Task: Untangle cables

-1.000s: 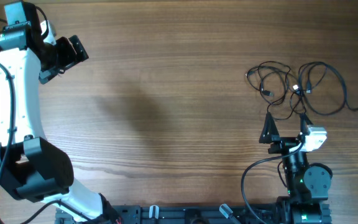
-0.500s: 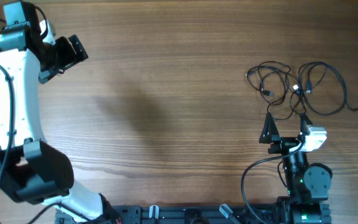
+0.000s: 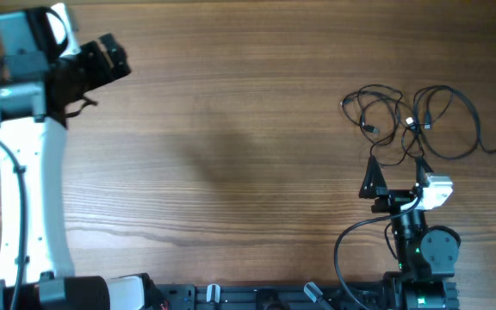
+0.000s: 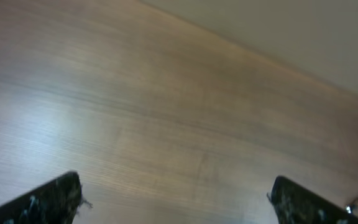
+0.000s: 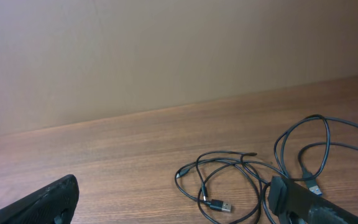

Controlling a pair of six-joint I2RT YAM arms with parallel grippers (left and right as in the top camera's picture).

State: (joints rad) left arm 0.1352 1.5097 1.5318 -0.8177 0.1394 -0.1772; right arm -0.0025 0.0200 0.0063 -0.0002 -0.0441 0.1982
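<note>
- Cables (image 3: pixel 417 123) lie in one loose tangle on the table (image 3: pixel 248 103), right side
- Left gripper (image 3: pixel 115 58), jaws apart, empty, well away at the left; best brought over to pin the tangle
- Right gripper (image 3: pixel 396 165), jaws apart, empty, near the tangle; take one outer loop, pull slowly
- No containers in view

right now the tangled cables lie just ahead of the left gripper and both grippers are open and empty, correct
No. The cables lie just ahead of the right gripper, not the left gripper, as the overhead view shows. Both grippers are open and empty.
</note>
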